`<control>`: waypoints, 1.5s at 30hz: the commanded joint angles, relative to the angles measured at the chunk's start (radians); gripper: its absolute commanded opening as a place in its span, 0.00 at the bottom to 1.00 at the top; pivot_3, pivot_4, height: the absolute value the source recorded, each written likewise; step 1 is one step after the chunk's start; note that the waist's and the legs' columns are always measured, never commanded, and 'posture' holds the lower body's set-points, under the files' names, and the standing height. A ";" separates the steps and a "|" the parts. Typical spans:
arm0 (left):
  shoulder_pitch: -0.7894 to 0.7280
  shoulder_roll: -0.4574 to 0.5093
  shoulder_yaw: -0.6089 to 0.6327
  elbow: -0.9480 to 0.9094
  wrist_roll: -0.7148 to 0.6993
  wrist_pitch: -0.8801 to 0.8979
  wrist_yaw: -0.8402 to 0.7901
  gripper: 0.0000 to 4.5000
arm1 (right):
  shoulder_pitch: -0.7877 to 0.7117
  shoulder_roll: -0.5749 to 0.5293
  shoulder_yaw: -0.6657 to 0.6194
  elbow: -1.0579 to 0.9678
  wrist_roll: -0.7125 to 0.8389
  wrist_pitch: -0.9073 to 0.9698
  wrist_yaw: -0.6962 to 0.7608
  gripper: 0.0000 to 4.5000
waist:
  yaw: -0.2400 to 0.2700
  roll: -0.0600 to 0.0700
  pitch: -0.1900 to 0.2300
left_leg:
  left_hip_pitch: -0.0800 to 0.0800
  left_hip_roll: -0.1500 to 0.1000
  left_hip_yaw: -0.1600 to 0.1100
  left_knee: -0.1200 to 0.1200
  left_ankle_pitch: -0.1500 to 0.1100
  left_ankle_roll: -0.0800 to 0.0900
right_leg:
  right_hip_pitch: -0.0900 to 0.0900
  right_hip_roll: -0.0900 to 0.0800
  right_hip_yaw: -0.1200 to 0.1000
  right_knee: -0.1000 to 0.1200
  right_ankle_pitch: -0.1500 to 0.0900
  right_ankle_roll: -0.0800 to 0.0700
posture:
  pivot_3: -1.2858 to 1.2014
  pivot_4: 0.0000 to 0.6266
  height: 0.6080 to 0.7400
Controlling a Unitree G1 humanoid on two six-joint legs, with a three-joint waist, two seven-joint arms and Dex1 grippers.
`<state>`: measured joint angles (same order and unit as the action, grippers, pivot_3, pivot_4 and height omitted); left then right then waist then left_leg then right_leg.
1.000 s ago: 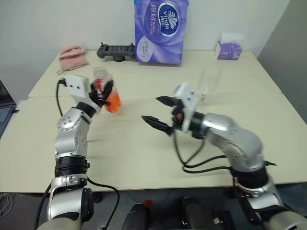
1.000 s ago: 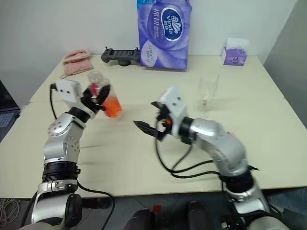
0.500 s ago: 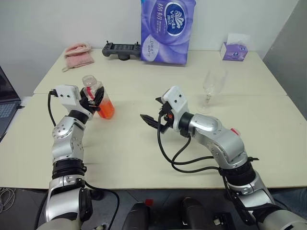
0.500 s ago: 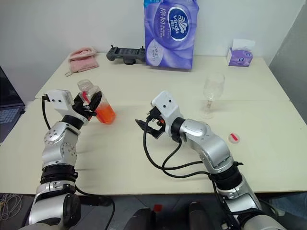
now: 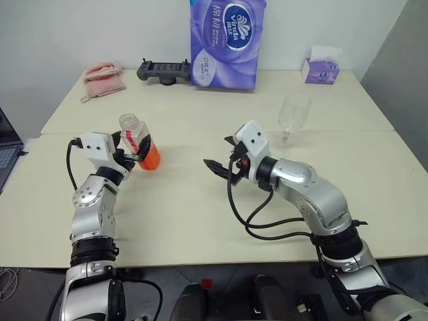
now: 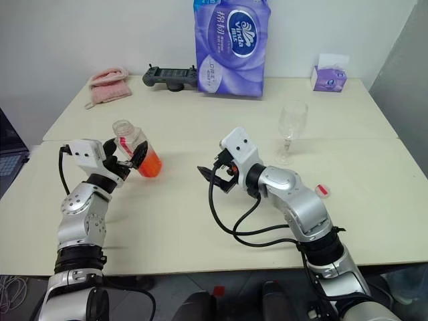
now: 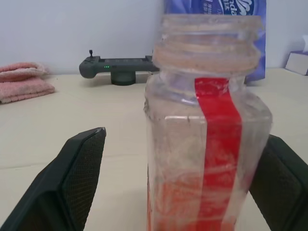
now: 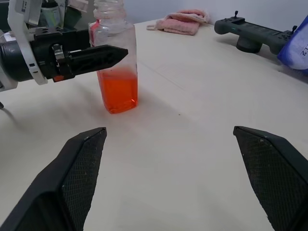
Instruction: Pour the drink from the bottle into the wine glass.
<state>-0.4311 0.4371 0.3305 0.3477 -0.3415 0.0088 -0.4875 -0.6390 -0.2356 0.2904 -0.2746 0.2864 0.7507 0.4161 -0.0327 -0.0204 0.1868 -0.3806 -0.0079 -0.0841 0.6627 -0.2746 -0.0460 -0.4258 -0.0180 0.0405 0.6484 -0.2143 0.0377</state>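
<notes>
The bottle (image 5: 139,142) stands upright and uncapped on the table's left side, a red strip running down its side. The drink (image 8: 118,91), orange-red, fills its lower part. My left gripper (image 5: 136,151) is open, with a finger on each side of the bottle and a gap showing at one finger in the left wrist view. To the right, mid-table, my right gripper (image 5: 217,151) hangs open and empty, pointing toward the bottle. The wine glass (image 5: 292,114) stands empty beyond my right arm.
A small white-and-red cap (image 6: 323,190) lies on the table to the right of my right arm. Along the far edge are a purple tissue pack (image 5: 227,43), a black controller (image 5: 162,70), a pink cloth (image 5: 103,77) and a small tissue box (image 5: 319,69).
My left gripper came down with the bottle, which now stands on the table, and the fingers have opened off it. The right gripper has stayed open.
</notes>
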 commanded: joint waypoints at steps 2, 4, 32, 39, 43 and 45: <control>0.047 0.001 0.021 -0.125 -0.031 0.047 0.032 0.98 | 0.009 -0.021 -0.056 0.001 -0.014 -0.038 0.006 1.00 | 0.000 0.000 0.000 | 0.000 0.000 0.000 0.000 0.000 0.000 | 0.000 0.000 0.000 0.000 0.000 0.000 | 0.52 0.24 1.00; 0.084 -0.008 0.031 -0.180 -0.047 0.079 0.056 0.98 | 0.028 -0.031 -0.080 0.011 -0.021 -0.059 -0.005 1.00 | 0.000 0.000 0.000 | 0.000 0.000 0.000 0.000 0.000 0.000 | 0.000 0.000 0.000 0.000 0.000 0.000 | 0.52 0.24 1.00; 0.318 0.030 -0.345 -0.802 -0.244 0.485 -0.157 0.98 | -0.040 0.040 -0.387 0.780 -0.195 -0.609 -0.309 1.00 | -0.002 0.000 -0.001 | 0.005 0.001 0.004 -0.002 0.000 0.000 | 0.004 0.003 0.004 -0.002 -0.001 -0.003 | 0.52 0.24 1.00; 0.299 0.032 -0.333 -0.791 -0.228 0.481 -0.151 1.00 | -0.135 0.039 -0.407 0.994 -0.201 -0.748 -0.327 0.63 | -0.005 0.000 -0.001 | 0.005 0.001 0.005 -0.002 0.000 0.000 | 0.004 0.003 0.005 -0.002 -0.001 -0.003 | 0.52 0.24 1.00; 0.287 0.037 -0.316 -0.780 -0.226 0.479 -0.152 1.00 | -0.162 0.042 -0.401 1.073 -0.208 -0.803 -0.326 0.29 | -0.003 0.000 -0.001 | 0.004 0.001 0.004 -0.001 0.000 0.000 | 0.004 0.003 0.005 -0.002 -0.001 -0.003 | 0.52 0.24 1.00; 0.280 0.039 -0.309 -0.773 -0.227 0.480 -0.154 1.00 | -0.175 0.044 -0.399 1.106 -0.210 -0.823 -0.328 0.13 | -0.003 0.000 -0.001 | 0.004 0.001 0.004 -0.001 0.000 0.000 | 0.004 0.002 0.005 -0.002 -0.001 -0.003 | 0.52 0.24 1.00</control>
<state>-0.1351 0.4696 0.0000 -0.4151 -0.5685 0.4970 -0.6420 -0.7818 -0.1864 -0.0977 0.8179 0.0890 -0.0384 0.0964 -0.0355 -0.0205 0.1863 -0.3761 -0.0071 -0.0798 0.6614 -0.2747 -0.0456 -0.4219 -0.0156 0.0450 0.6467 -0.2153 0.0342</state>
